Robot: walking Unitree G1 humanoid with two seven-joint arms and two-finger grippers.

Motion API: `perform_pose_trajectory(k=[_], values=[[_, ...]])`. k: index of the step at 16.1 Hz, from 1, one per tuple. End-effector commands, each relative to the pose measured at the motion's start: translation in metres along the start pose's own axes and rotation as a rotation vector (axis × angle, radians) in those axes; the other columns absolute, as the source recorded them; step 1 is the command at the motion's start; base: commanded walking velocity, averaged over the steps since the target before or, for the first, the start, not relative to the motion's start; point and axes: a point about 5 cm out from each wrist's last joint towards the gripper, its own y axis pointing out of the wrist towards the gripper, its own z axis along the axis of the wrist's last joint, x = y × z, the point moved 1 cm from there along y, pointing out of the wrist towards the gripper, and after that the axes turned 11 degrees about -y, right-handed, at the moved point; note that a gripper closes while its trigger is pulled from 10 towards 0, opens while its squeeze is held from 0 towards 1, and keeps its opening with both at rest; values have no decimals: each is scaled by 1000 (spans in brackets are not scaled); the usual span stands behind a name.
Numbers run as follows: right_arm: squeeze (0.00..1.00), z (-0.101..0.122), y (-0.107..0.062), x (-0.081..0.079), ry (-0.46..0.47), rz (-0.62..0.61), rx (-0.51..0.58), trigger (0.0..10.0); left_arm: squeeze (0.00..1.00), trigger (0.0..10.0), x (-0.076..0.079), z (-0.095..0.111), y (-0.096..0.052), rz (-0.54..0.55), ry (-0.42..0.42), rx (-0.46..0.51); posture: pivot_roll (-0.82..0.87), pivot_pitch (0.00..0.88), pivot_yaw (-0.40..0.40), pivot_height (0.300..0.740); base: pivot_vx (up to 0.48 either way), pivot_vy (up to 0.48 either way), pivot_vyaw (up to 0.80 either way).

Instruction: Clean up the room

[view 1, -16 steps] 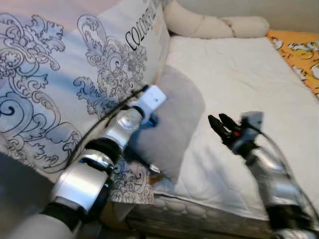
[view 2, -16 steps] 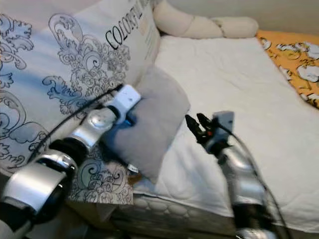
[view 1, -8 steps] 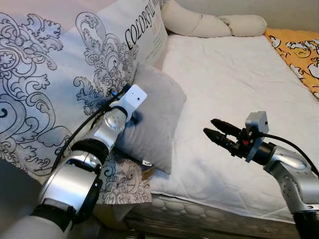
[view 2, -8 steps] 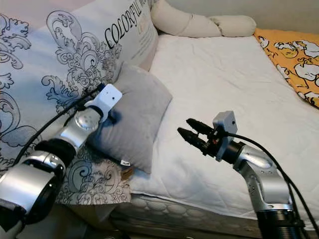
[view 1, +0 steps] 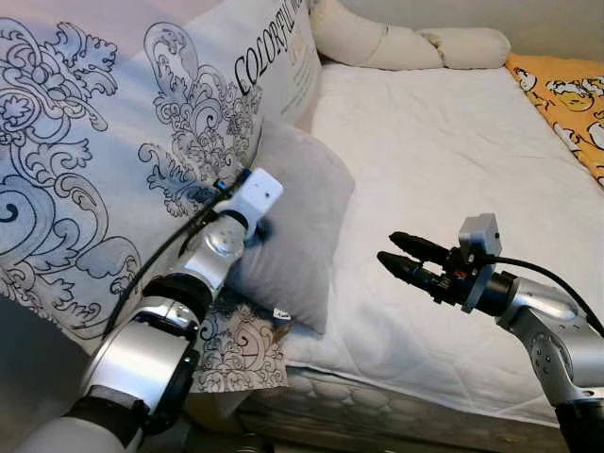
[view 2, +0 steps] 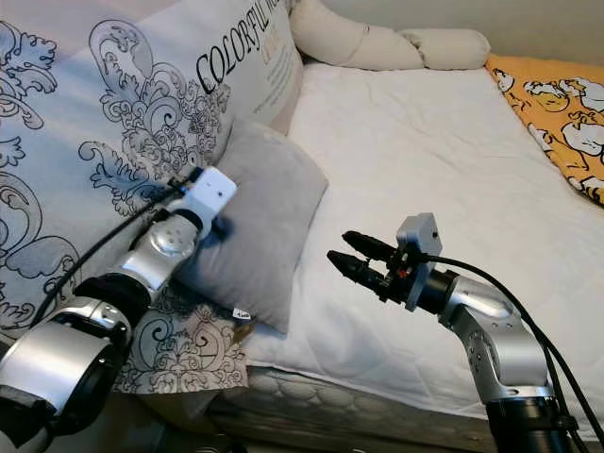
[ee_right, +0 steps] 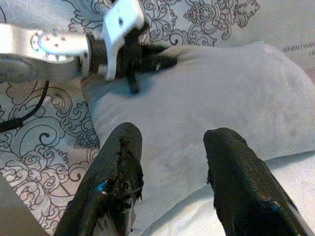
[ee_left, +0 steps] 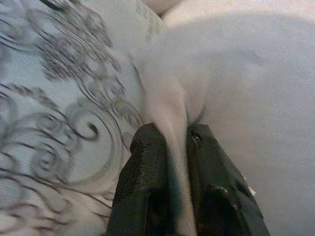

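Left eye view: left tool (ee_left: 170, 142) pinches grey pillow (view 1: 302, 226) (duvet (view 1: 113, 142) reads "COLORFUL"); right tool (view 1: 401, 255) released.

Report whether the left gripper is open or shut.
Shut: the left gripper pinches a fold of the grey pillow between its fingers.

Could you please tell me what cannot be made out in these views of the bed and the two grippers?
- Printed text on the patterned duvet: cut off by the top edge in the eye views.
- Orange patterned cover: cut off by the right edge.
- Small tag on the pillow: too small to read.
- Right gripper: open, clear of the pillow.
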Motion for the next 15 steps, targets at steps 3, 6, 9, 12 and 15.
perform_pose_trajectory(k=[3, 6, 9, 12, 15], values=[[0, 3, -2, 1, 56, -43, 17, 10000, 1000, 10000, -2, 10, -6, -98, -257, 102, 12, 0, 36, 740, 0, 0, 0], [0, 10, 1, 5, 56, -168, 80, 10000, 1000, 10000, 3, 33, -27, -251, -399, 266, 13, 0, 25, 740, 0, 0, 0], [0, 8, 9, 3, 127, -298, 97, 10000, 1000, 10000, -9, 48, -53, -225, -483, 354, 17, 0, 19, 740, 0, 0, 0], [0, -9, 2, 16, 171, -668, 51, 10000, 1000, 10000, -8, 26, -78, -139, -553, 278, 43, 0, -37, 740, 0, -427, 0], [0, -13, -5, 11, 144, -838, -16, 10000, 1000, 10000, -18, 0, -98, -1, -598, 184, 53, 0, -78, 740, 0, -480, 0]])
